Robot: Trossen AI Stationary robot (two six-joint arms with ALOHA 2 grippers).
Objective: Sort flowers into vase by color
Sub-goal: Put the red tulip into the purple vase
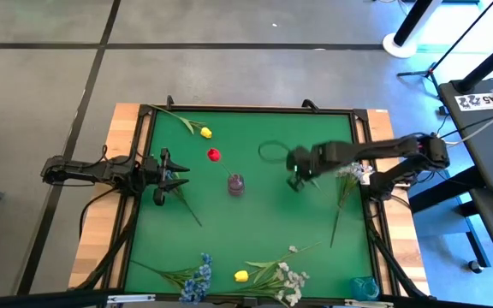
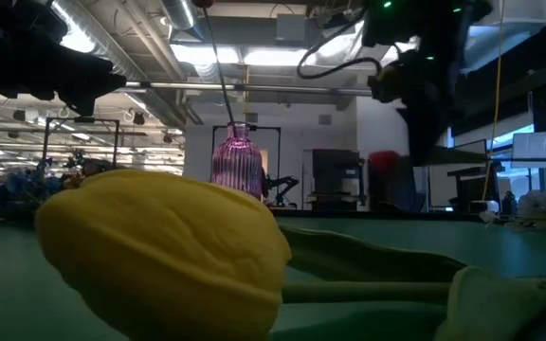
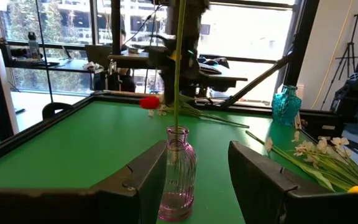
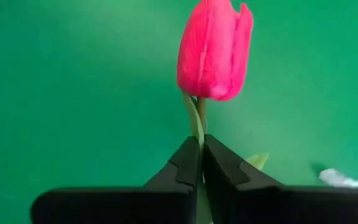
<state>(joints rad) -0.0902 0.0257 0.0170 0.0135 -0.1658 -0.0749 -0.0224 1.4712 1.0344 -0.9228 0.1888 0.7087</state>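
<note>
Fingers of your right gripper (image 4: 201,163) are pinched tight on the thin green stem of a red tulip (image 4: 214,50), just below the bud, as the right wrist view shows against the green mat. From above you see that gripper (image 1: 297,181) over the middle of the bench (image 1: 127,128), to the right of the small pink glass vase (image 1: 235,184). A red tulip bud (image 1: 214,155) shows just up and left of that vase, and in the left wrist view a green stem (image 3: 178,68) stands in the vase's neck (image 3: 178,177) and rises out of the top of the picture. Your left gripper (image 3: 194,171) waits at the left side of the mat, its fingers (image 3: 143,177) spread apart with nothing between them and the vase standing ahead of the gap. Elsewhere you have a yellow tulip (image 1: 204,133) near the far edge, another yellow tulip (image 1: 241,275) near the front edge between a blue spray (image 1: 198,278) and a white spray (image 1: 291,278), more white blossoms (image 1: 349,174) by the right arm, and a teal vase (image 1: 365,288) in the front right corner.
</note>
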